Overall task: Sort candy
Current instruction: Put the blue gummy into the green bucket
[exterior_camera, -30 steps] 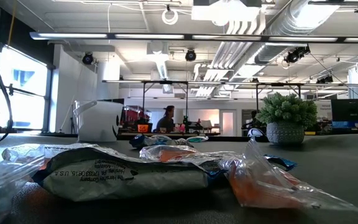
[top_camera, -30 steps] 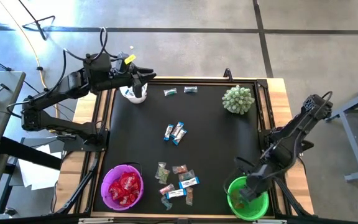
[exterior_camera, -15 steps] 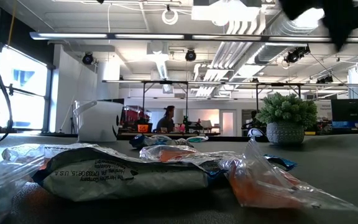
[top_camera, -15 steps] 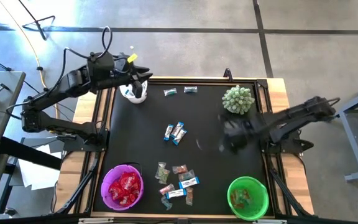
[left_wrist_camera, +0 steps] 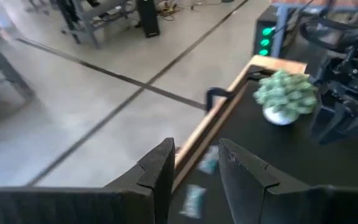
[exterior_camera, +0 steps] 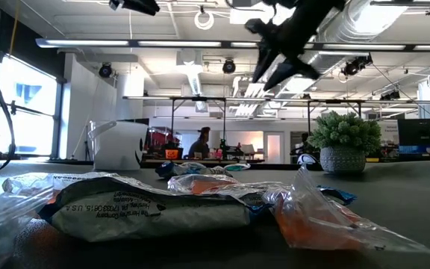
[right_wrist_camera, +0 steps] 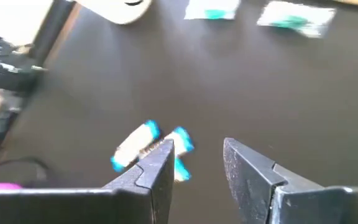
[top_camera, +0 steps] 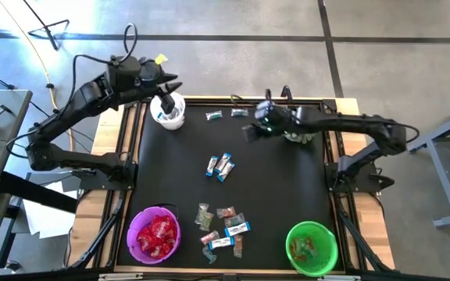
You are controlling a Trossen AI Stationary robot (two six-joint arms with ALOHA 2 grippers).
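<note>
Black mat (top_camera: 287,195) covers the desk. Left gripper (top_camera: 165,97) hangs over the white cup (top_camera: 169,112) at the far left corner, fingers parted, empty. Right gripper (top_camera: 251,131) is above the far edge, near the plant (top_camera: 299,125), fingers parted, empty. Purple bowl (top_camera: 154,234) near left corner holds red candy (top_camera: 156,234); green bowl (top_camera: 312,248) near right corner. Loose candy: blue-and-white bars (top_camera: 220,165) mid-mat, mixed pile (top_camera: 223,228) by near edge, two greenish pieces (top_camera: 226,115) at far edge.

Overhead camera straight down, table-level camera across the candy (exterior_camera: 148,202), both sharing the plant (top_camera: 299,125).
</note>
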